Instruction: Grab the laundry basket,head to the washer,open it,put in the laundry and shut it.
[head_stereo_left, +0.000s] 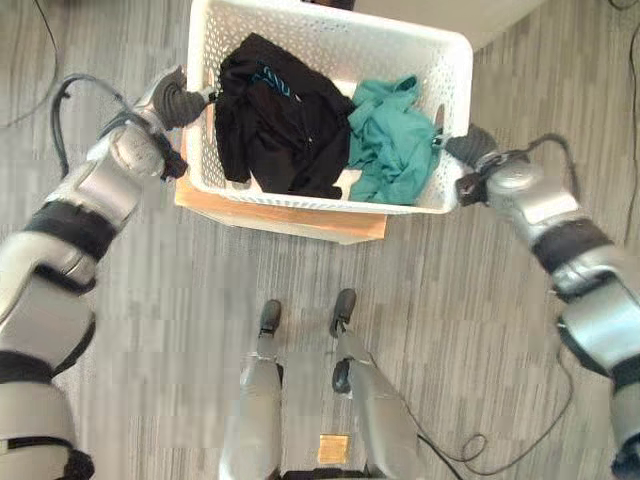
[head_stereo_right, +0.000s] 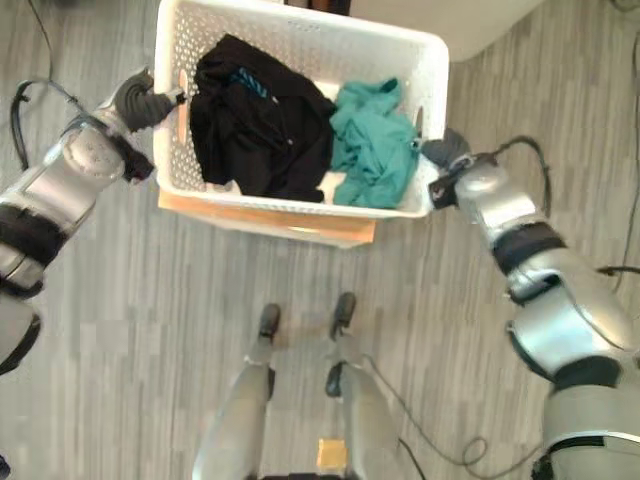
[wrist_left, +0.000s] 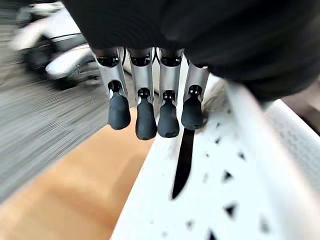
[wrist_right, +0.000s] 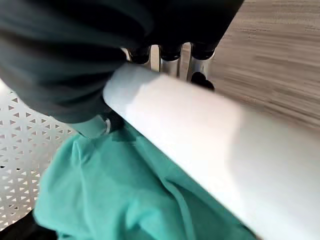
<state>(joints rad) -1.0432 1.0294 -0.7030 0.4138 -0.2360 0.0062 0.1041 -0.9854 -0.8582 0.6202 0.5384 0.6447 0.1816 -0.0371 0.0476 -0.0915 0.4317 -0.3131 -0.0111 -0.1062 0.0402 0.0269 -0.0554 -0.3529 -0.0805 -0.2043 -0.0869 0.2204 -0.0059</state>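
A white perforated laundry basket (head_stereo_left: 330, 30) is held up by both my hands above a low wooden stand (head_stereo_left: 290, 218). Inside lie a black garment (head_stereo_left: 280, 120) and a teal garment (head_stereo_left: 390, 140). My left hand (head_stereo_left: 180, 100) is at the basket's left rim. Its fingers (wrist_left: 145, 115) hang nearly straight down the outer wall (wrist_left: 200, 200), beside a handle slot (wrist_left: 184, 160). At the right rim is my right hand (head_stereo_left: 470, 148). In the right wrist view its fingers (wrist_right: 200, 62) are curled behind the white rim (wrist_right: 200, 130), with the teal cloth (wrist_right: 125, 200) just inside.
The stand's wooden top (wrist_left: 65, 200) sticks out past the basket on the left and near sides. A pale flat-sided object (head_stereo_left: 450, 15) stands just beyond the basket's far right corner. Grey plank floor (head_stereo_left: 170, 300) surrounds the stand.
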